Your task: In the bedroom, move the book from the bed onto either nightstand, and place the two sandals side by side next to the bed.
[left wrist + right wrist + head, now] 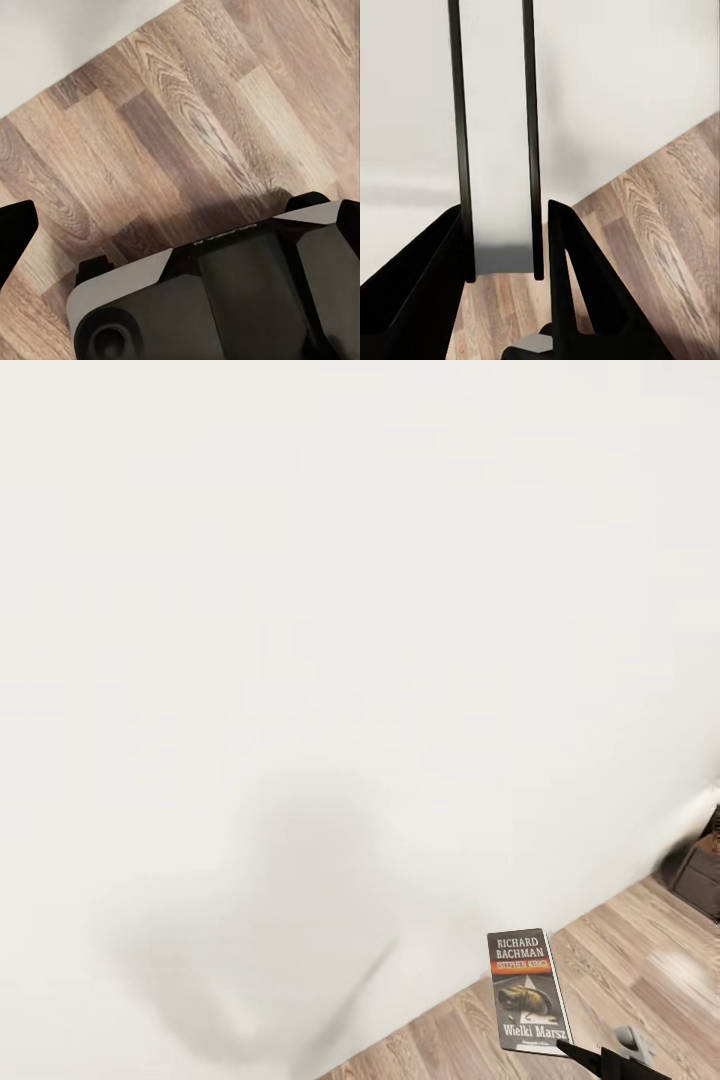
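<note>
We hold the thick dark book upright in our right gripper, jaws clamped on its lower edge, long axis rising away from the fingers. A dark-brown glossy wooden nightstand lies ahead-right (left jaws: cannot tell).

A room in a home, rendered in simulation

In the head view a plain white wall takes up most of the frame, meeting a wood-plank floor along a diagonal at about 5 o'clock. A piece of dark-brown wooden furniture, cut off by the frame edge, stands against the wall at about 4 o'clock. Both wrist views show the same warm, grained floor planks running up to the white wall.
</note>
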You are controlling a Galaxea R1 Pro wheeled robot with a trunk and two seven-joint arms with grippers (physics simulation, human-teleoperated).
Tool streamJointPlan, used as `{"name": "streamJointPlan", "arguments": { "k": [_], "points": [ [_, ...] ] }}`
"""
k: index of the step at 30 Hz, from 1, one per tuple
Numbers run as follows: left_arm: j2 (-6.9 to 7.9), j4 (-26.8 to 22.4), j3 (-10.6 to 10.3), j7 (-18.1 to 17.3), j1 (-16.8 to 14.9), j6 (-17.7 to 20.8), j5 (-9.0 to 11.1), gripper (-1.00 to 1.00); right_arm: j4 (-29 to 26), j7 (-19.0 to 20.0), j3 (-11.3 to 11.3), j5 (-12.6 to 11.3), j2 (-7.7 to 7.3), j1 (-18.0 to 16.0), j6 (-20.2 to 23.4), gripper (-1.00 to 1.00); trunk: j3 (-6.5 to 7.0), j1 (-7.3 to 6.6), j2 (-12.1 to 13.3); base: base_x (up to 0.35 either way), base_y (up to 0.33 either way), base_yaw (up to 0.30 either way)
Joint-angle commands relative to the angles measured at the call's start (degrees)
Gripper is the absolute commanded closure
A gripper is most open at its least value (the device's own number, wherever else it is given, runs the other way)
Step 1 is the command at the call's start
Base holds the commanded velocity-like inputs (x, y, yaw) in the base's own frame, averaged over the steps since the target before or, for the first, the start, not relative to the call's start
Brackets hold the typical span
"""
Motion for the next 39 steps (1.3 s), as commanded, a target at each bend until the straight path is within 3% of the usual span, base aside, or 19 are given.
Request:
{"name": "streamJointPlan", "arguments": {
  "k": [1,39],
  "points": [
    [0.02,0.0,-0.2,0.0,0.0,-0.4,-0.5,-1.0,0.2,0.3,0.3,-0.6,0.02,-0.1,0.4,1.0,-0.02,0.02,0.0,0.001,0.0,-0.2],
    [0.02,0.0,-0.2,0.0,0.0,-0.4,-0.5,-1.0,0.2,0.3,0.3,-0.6,0.01,-0.1,0.3,1.0,-0.02,0.02,0.0,0.0,0.0,-0.2]
  ]
}}
